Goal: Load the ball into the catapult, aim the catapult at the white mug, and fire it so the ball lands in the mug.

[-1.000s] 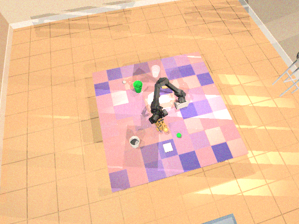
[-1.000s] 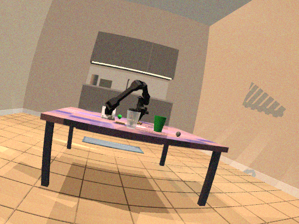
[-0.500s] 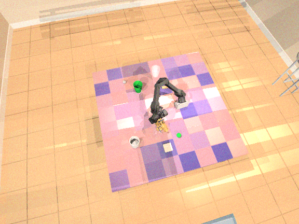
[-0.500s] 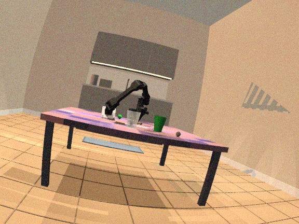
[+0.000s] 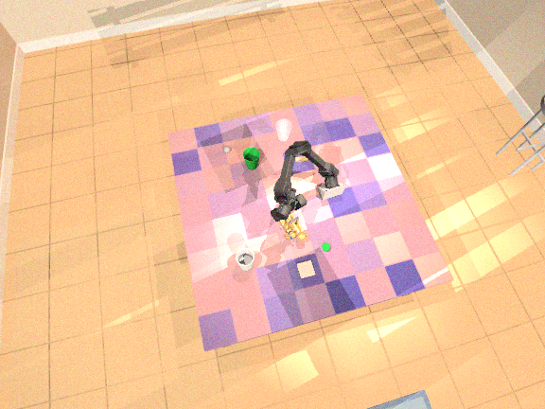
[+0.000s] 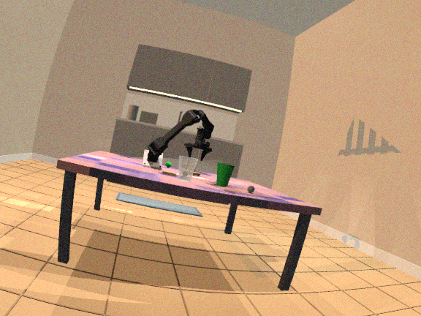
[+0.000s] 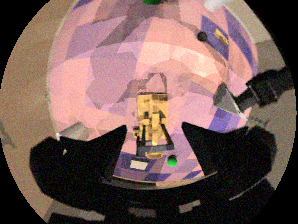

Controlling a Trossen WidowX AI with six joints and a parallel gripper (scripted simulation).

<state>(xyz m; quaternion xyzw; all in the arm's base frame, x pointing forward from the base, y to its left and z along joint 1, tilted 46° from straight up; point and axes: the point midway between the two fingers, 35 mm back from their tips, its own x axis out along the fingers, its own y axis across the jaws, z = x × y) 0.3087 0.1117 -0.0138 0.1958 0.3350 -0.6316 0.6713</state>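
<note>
The jaws (image 5: 290, 219) (image 6: 196, 158) stand spread above the gold, blocky catapult (image 5: 293, 228) (image 7: 154, 117), near the counter's middle. In the top view, the smooth green ball (image 5: 326, 247) (image 6: 168, 164) (image 7: 172, 161) lies toward the bottom edge, the round white mug (image 5: 246, 266) (image 7: 75, 131) toward the left edge. Pink-purple patchwork covers the counter (image 5: 218, 293) (image 6: 175, 187) (image 7: 115, 75); square tiles pave the floor (image 5: 95, 237) (image 6: 146, 256).

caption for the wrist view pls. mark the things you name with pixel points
Wrist view: the open gripper's (image 7: 154, 126) fingers frame the golden catapult (image 7: 152, 107), with a green ball (image 7: 172, 161) on the tabletop nearby.
</note>
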